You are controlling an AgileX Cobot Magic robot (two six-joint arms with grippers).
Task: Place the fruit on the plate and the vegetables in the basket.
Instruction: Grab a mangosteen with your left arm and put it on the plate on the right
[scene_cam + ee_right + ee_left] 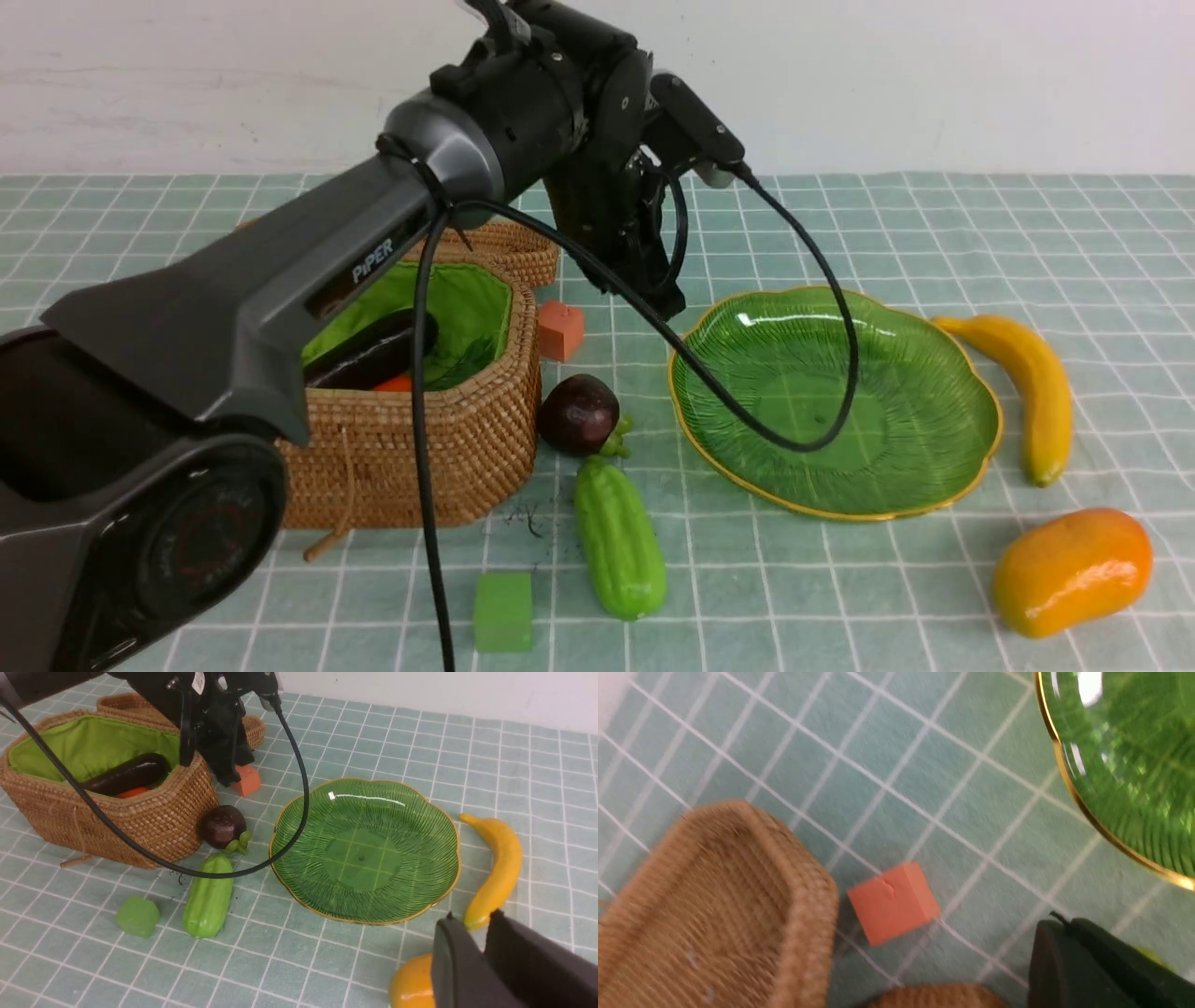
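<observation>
Front view shows the left arm reaching forward over the basket, its left gripper pointing down with the jaws pressed together and nothing between them, above the checked tablecloth near the small orange cube, between the basket's lid and the plate. The basket stands on the robot's left, open, its green lining showing. The dark eggplant lies inside it, with a bit of the orange carrot beside it. The bumpy green gourd lies on the cloth in front of the basket's right corner, just beside the green cap of the mangosteen, which sits between basket and plate. A small green cube lies nearer the robot. The plate holds no fruit. The banana lies close along its right rim, and the mango rests on the cloth nearer the robot, apart from the plate. In the right wrist view the right gripper hangs above the mango and the banana's near tip, jaws a narrow slit apart and gripping nothing.
</observation>
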